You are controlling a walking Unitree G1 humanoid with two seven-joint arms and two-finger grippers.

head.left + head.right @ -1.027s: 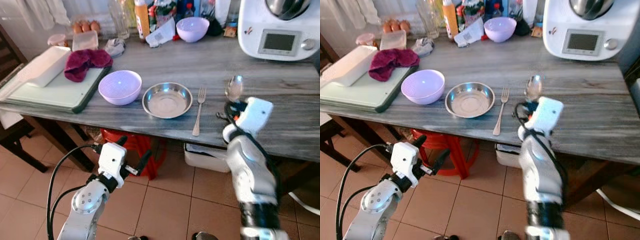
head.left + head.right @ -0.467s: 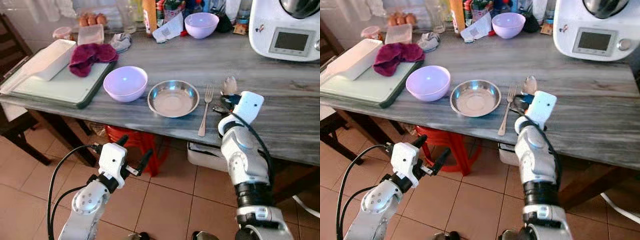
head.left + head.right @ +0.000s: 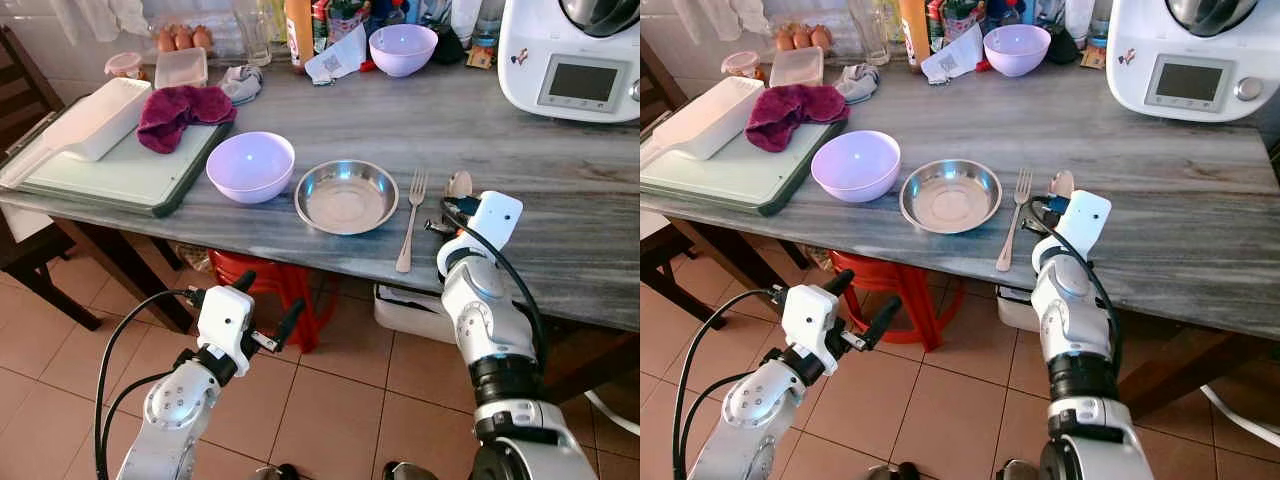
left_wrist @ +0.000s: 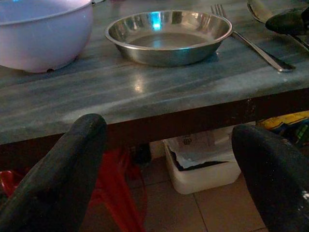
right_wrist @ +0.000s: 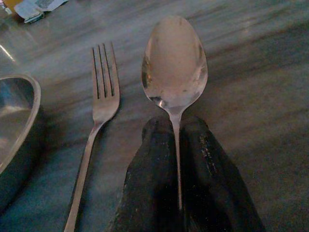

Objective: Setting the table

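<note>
since a second earlier the right gripper (image 5: 176, 159) had lowered the spoon (image 5: 174, 67) from above the table (image 3: 560, 190) down toward its surface, just right of the fork (image 3: 408, 222). its fingers (image 5: 149, 183) were pinched tight on the spoon's handle, wrist bent over the table edge. the left gripper (image 4: 169, 159) was held in front of the table edge, fingers spread wide with nothing between them. counted on the table: one steel dish (image 3: 347, 196), two lilac bowls, one (image 3: 250, 166) near and one (image 3: 402, 49) far, one fork, one spoon.
</note>
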